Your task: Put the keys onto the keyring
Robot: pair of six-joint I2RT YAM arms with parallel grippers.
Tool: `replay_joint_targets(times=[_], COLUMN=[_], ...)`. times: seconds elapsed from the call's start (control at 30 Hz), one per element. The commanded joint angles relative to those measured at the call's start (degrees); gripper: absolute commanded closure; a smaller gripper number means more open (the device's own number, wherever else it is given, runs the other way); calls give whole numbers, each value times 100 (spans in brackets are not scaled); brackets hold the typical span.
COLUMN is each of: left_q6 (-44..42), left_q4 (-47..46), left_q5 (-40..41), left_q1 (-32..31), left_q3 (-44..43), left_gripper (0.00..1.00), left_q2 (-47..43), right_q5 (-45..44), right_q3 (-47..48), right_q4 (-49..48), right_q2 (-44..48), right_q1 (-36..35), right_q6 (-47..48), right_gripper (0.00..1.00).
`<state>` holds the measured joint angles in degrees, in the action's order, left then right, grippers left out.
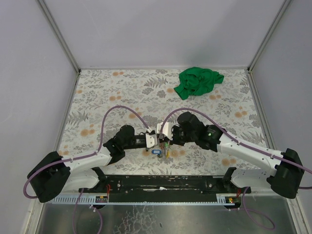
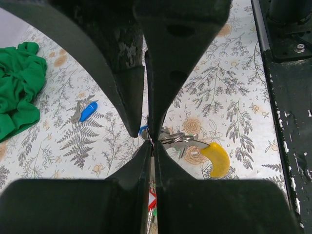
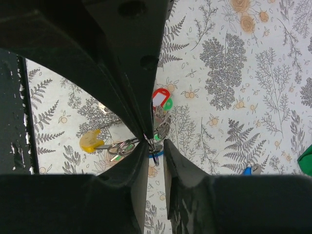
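Left gripper [image 2: 152, 141] clamps the thin silvery wire keyring [image 2: 174, 139], right gripper [image 3: 156, 144] barely parted beside it; we judge threading under way, with the loose blue-headed key [image 2: 87, 111] at ten o'clock next.

Nose to nose above a flowered tablecloth [image 3: 234, 73]: right gripper [image 3: 156, 148] at bottom with tips slightly parted, left gripper [image 3: 146, 137] from the top pinched shut. Between them, a keyring [image 3: 154, 156] with yellow key [image 3: 90, 141], red key [image 3: 160, 96] and green key [image 3: 168, 104]. At lower right, a lone blue key [image 3: 247, 170] near green cloth [image 3: 307, 161]. Down the left edge, a black rail [image 3: 14, 122].
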<state>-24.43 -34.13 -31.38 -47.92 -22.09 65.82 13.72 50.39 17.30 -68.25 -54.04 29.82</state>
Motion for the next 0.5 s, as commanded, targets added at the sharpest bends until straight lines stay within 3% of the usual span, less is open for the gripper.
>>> replay_joint_targets(times=[0.0,0.23,0.33,0.47], left_q6=[249,300,323,352], left_q4=[-546,-659,-678,-733], left_q5=[214,213,200,116], left_q1=[88,207,232,269], left_q3=[54,84,82,132], left_gripper=[100,100,100,100], left_q2=[43,173,219,155], right_q5=[109,106,100,-299], right_q3=[31,-74,-206,-425], right_q4=[-585,-412,-437,-501], right_q2=[244,753,948,1064], right_q1=[-223,-227,-226,-212], right_q6=[329,236,208,198], right_gripper=[74,66,49,49])
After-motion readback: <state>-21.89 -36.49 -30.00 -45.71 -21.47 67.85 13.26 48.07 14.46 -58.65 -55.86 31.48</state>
